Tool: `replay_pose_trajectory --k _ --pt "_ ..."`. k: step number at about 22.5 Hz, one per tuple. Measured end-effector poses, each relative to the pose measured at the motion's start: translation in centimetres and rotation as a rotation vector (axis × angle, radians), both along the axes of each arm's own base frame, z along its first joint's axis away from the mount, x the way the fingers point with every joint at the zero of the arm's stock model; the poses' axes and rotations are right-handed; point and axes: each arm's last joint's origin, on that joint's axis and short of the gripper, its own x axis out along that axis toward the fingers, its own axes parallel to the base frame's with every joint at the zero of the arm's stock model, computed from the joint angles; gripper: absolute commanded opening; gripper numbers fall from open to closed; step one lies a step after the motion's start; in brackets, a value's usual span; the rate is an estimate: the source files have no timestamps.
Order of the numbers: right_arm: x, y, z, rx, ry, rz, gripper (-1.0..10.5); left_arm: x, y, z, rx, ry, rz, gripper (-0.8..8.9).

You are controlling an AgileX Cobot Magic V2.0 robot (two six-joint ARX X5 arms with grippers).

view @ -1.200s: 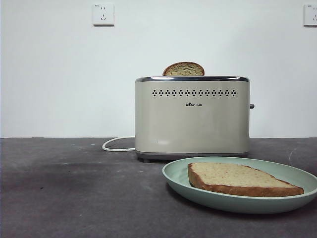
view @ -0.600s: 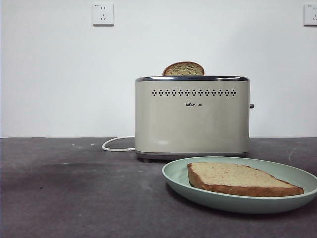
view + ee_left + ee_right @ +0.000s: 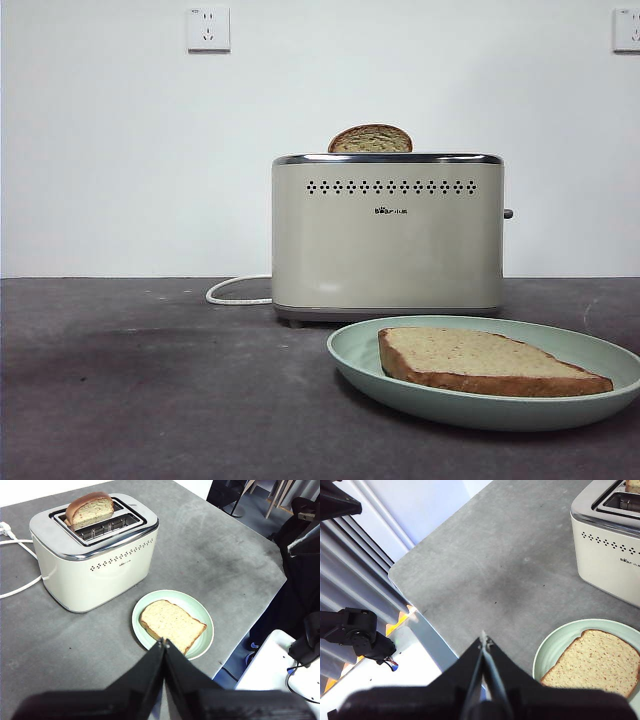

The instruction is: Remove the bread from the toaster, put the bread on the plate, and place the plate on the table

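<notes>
The bread (image 3: 480, 358) (image 3: 171, 624) (image 3: 595, 658) lies flat on the mint-green plate (image 3: 360, 365) (image 3: 197, 605) (image 3: 550, 647), which rests on the dark grey table (image 3: 150, 390) in front of the cream toaster (image 3: 388, 235) (image 3: 95, 555) (image 3: 610, 550). A second, narrower slice (image 3: 370, 139) (image 3: 90, 510) stands in the toaster's far slot. My left gripper (image 3: 164, 641) hangs shut high above the plate's near rim. My right gripper (image 3: 483, 639) is shut, raised over the bare table beside the plate. Neither gripper shows in the front view.
A white cord (image 3: 235, 292) (image 3: 15, 555) runs from the toaster's side. The toaster's lever (image 3: 508, 214) sticks out on the other side. Table edges (image 3: 240, 630) (image 3: 420, 605) lie close to the plate.
</notes>
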Motion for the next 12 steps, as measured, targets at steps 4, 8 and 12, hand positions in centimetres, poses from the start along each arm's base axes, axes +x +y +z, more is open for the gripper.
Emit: replay_pose_trajectory --k 4,8,12 --pt "0.0 0.0 0.0 0.000 0.000 0.000 0.0 0.2 -0.1 0.0 -0.002 -0.004 0.001 -0.08" --pt "0.0 0.0 0.0 0.000 0.000 0.000 0.0 0.9 -0.2 1.5 -0.021 -0.224 -0.006 -0.08" --pt "0.0 0.0 0.0 0.000 0.001 0.000 0.0 0.7 1.8 3.2 0.031 -0.523 0.146 -0.08"
